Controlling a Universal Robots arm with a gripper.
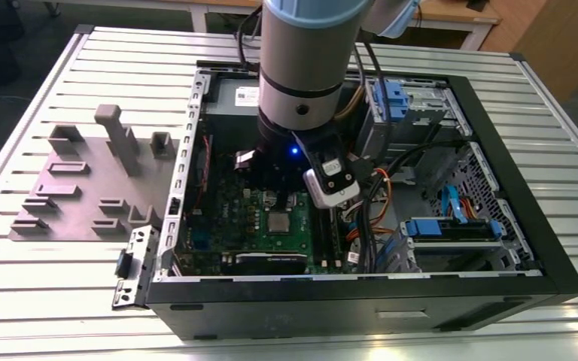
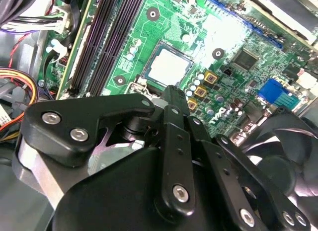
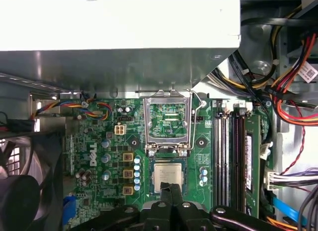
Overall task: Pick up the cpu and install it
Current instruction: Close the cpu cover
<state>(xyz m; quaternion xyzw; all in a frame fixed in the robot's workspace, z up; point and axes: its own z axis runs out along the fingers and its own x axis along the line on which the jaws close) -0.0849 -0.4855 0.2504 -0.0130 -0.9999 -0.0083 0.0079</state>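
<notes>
The cpu (image 3: 167, 176) is a small silvery square lying flat in the socket on the green motherboard (image 3: 94, 156). It also shows in the second wrist view as the cpu (image 2: 169, 69) and in the exterior view as the cpu (image 1: 279, 222). The hinged socket frame (image 3: 166, 122) stands swung open beside it, with its lever raised. My gripper (image 3: 171, 190) hangs just above the chip's near edge, its black fingers shut together with nothing between them. In the second wrist view the gripper (image 2: 171, 94) ends beside the socket's edge. The arm (image 1: 304, 83) reaches down into the open computer case.
A big grey metal box (image 3: 119, 27) overhangs the board beside the socket frame. Memory slots (image 3: 228, 156) run along one side, with bundled cables (image 3: 293, 92) beyond. A black fan (image 3: 25, 191) sits opposite. Outside the case (image 1: 530, 226), a grey fixture plate (image 1: 88, 188) lies on the slatted table.
</notes>
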